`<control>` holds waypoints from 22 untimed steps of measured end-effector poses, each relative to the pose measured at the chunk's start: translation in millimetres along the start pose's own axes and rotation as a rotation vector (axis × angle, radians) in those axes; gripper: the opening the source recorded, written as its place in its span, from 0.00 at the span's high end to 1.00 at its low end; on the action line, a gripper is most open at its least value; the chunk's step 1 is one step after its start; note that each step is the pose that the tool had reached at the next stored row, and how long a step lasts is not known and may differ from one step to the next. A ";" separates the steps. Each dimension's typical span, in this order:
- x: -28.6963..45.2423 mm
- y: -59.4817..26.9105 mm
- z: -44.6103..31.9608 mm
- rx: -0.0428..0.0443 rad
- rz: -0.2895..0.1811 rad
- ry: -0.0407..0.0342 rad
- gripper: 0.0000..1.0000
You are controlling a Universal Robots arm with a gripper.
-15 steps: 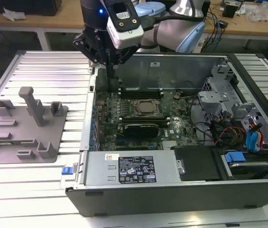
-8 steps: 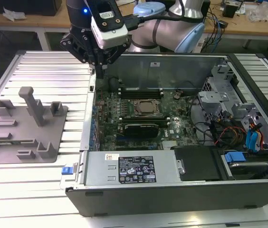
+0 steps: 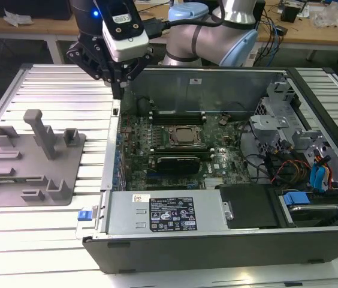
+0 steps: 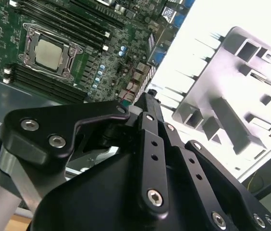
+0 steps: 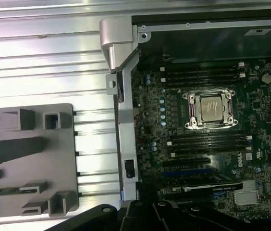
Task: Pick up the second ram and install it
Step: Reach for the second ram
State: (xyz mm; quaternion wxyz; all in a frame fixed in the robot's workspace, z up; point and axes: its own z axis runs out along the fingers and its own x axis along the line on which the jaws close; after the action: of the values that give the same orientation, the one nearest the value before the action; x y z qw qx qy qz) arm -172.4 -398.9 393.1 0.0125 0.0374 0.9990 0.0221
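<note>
Second ram (image 5: 8, 189) lies edge-up in a slot of the grey holder tray (image 5: 30, 159) in the first wrist view, one end aimed at the open case's side wall (image 5: 121, 130). In the exterior view we've got the gripper (image 3: 118, 90) hanging over that wall, between tray and motherboard (image 3: 175, 150). Second wrist view: fingers (image 4: 150, 139) pinched together, holding nothing.

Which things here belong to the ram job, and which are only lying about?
For the job: gripper, green ram stick in the grey tray, memory slots.
Only lying about: processor, black card, power supply, drive cage.
</note>
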 end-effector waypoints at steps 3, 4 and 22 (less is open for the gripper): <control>3.2 -0.2 0.0 -0.0001 0.000 -0.0001 0.92; 4.3 -0.3 0.0 0.0000 0.000 0.0000 0.92; 29.1 -2.2 -0.1 0.0000 0.000 0.0001 0.92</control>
State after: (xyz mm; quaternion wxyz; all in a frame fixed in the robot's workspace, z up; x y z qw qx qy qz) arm -201.6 -398.9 392.4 0.0124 0.0374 0.9990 0.0221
